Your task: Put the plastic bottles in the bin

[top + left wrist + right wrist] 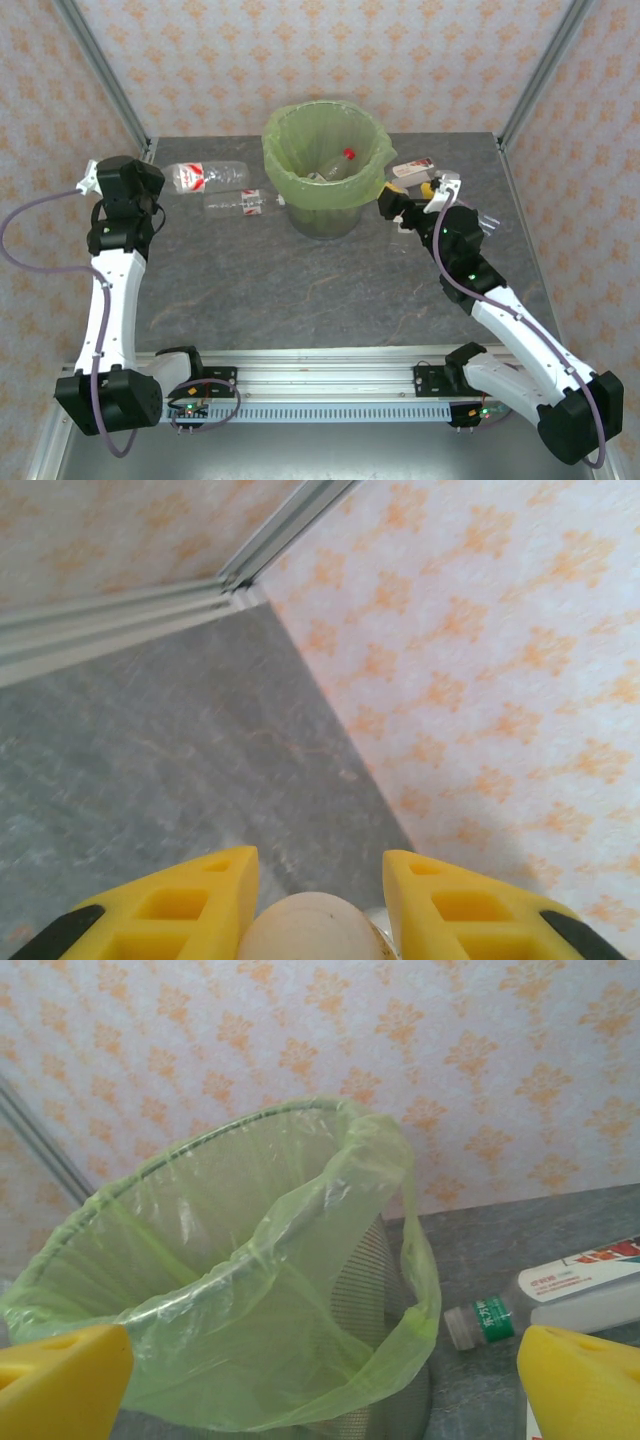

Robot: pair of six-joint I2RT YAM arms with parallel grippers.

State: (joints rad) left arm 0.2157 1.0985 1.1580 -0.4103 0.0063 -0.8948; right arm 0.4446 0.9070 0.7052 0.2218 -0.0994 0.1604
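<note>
The bin (325,165), a grey mesh bucket lined with a light-green bag, stands mid-table; one bottle with a red cap (347,155) lies inside it. One clear bottle lies on the table left of it. My left gripper (135,170) (320,865) is near the back left corner, with a bottle's white cap (310,930) between its yellow fingers. The right gripper (391,207) (325,1360) is wide open, empty, facing the bin (250,1290). A white-labelled bottle (415,170) (560,1295) lies right of the bin.
The patterned side wall (480,680) and the metal corner post (280,535) stand close ahead of my left gripper. Another clear item (487,222) lies on the table beside the right arm. Grey table (300,290) stretches between the bin and the arm bases.
</note>
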